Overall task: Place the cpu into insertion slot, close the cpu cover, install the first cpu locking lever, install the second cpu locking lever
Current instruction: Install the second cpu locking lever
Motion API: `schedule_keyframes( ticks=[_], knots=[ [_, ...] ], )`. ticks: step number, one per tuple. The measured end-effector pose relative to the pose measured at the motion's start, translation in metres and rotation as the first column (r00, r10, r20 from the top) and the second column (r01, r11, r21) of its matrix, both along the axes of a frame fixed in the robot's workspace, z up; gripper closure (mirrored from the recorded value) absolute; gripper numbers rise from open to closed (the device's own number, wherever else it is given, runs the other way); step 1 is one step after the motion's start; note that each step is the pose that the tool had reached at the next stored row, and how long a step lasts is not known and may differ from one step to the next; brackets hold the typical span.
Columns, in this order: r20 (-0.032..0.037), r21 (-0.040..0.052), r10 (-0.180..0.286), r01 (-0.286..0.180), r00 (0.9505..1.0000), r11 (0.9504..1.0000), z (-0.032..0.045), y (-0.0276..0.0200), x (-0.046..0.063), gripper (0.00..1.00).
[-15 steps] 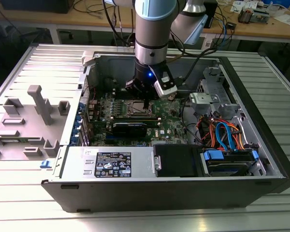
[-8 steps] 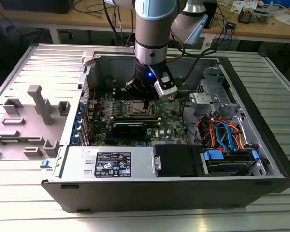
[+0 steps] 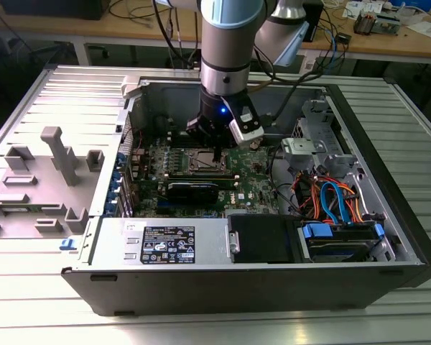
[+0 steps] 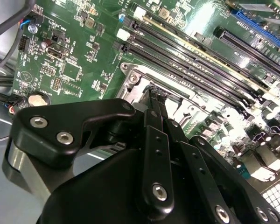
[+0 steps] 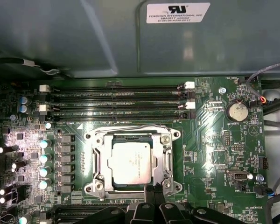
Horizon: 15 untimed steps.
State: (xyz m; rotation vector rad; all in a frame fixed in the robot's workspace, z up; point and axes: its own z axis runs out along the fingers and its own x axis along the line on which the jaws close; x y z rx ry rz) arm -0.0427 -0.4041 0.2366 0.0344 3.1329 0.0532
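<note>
The cpu (image 5: 130, 162), a silver-grey square, lies flat in the insertion slot (image 5: 92, 187) on the green motherboard. The cpu cover (image 5: 101, 161), a silver frame with a square window, lies down flat around the chip. A thin wire lever (image 5: 130, 128) runs along the socket's edge nearest the memory slots. My gripper (image 5: 154, 192) is shut, with its black fingertips touching the socket's opposite edge and nothing visible between them. In the second wrist view the gripper (image 4: 156, 92) tips meet at the socket rim (image 4: 133, 77). In the exterior view the gripper (image 3: 217, 155) hangs over the insertion slot (image 3: 203, 162).
Long black memory slots (image 5: 116, 100) run beside the socket, with the grey case wall (image 5: 107, 37) behind them. A coin battery (image 5: 237, 111) sits on the board. A black card (image 3: 192, 190), the power supply (image 3: 165, 241) and a cabled drive bay (image 3: 330, 205) crowd the case.
</note>
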Motion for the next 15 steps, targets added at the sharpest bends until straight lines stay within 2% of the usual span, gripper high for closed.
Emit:
schedule_keyframes(
  ticks=[5,6,9,15],
  knots=[
    [-0.0035,0.0001,0.000,0.000,1.0000,1.0000,0.0020,-0.0051,0.000,0.89],
    [-0.0044,0.0000,0.000,0.000,1.0000,1.0000,0.0020,-0.0088,0.000,0.89],
    [-0.0091,-0.0001,0.000,0.000,1.0000,1.0000,0.0020,-0.0139,-0.003,0.89],
    [-0.0158,0.0000,0.000,0.000,0.9999,1.0000,0.0004,-0.0179,-0.013,0.89]
  ],
)
